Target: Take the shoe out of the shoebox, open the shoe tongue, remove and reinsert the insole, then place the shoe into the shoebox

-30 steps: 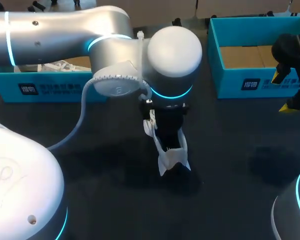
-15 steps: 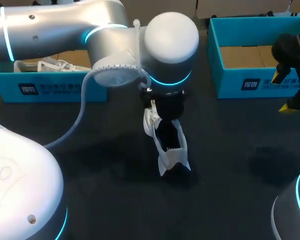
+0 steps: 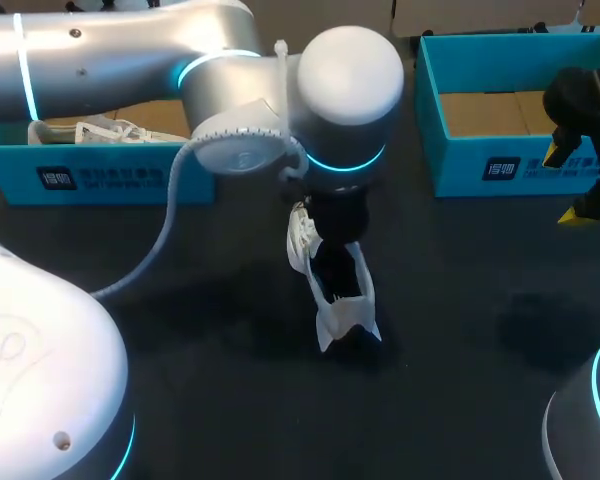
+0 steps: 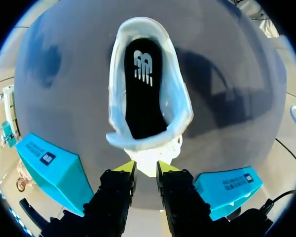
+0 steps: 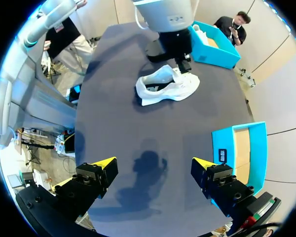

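Note:
A white shoe [image 3: 342, 300] lies on the dark table at the middle, its opening facing up. A black insole [image 4: 143, 89] with a white mark lies inside the shoe. My left arm [image 3: 345, 100] reaches over from the left, and its wrist hides the shoe's front part in the head view. My left gripper [image 4: 145, 168] is shut on the white tongue [image 4: 147, 159], which sits pinched between the yellow tips. My right gripper [image 3: 572, 183] hangs open at the far right, over the front wall of the right shoebox [image 3: 510, 165]. Its fingers hold nothing, and the shoe [image 5: 165, 86] lies far to the left of it.
A second blue shoebox [image 3: 110, 175] stands at the back left with another white shoe [image 3: 100, 130] in it. The right shoebox shows only its brown cardboard floor. Bare dark table [image 3: 230, 380] lies in front of the shoe.
My left gripper's fingers have closed in from wide open onto the tongue, and its wrist has shifted slightly. The shoe and my right arm have stayed where they were.

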Robot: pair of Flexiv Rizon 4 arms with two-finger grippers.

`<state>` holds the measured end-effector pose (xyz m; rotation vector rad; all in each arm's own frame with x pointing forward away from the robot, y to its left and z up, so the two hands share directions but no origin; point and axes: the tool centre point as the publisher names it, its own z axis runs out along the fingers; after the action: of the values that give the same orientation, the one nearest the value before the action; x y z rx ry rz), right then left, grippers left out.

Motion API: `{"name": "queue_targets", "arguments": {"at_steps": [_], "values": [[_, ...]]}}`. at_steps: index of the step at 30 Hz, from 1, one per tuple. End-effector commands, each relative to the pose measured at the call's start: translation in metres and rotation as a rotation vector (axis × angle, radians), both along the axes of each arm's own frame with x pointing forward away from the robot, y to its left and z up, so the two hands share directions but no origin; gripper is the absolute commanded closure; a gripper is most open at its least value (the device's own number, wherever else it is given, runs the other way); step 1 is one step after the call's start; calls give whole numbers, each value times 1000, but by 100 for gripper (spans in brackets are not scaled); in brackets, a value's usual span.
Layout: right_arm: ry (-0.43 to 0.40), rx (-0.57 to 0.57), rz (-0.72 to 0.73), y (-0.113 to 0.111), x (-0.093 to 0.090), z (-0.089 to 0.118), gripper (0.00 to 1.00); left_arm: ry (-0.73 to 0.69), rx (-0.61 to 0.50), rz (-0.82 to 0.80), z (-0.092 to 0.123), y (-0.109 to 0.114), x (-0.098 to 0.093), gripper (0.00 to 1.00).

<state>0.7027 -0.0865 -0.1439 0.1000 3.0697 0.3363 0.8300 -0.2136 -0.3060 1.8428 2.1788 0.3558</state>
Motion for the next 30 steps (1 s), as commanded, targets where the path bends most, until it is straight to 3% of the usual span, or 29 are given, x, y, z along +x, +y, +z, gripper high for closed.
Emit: {"name": "queue_targets", "arguments": {"at_steps": [1,6,11,21,26,30], "values": [[3,-2,0,1,2,0,0,7,11,-20,-7,-3,-5,70],[3,-2,0,1,2,0,0,26,20,-57,-9,-1,-12,66],[3,-2,0,1,2,0,0,49,26,-95,-9,4,-17,72],[3,-2,0,1,2,0,0,63,70,-165,-20,4,-31,61],[3,-2,0,1,2,0,0,73,76,-188,-25,1,-40,64],[3,-2,0,1,2,0,0,69,63,-171,-24,-1,-44,62]]}}
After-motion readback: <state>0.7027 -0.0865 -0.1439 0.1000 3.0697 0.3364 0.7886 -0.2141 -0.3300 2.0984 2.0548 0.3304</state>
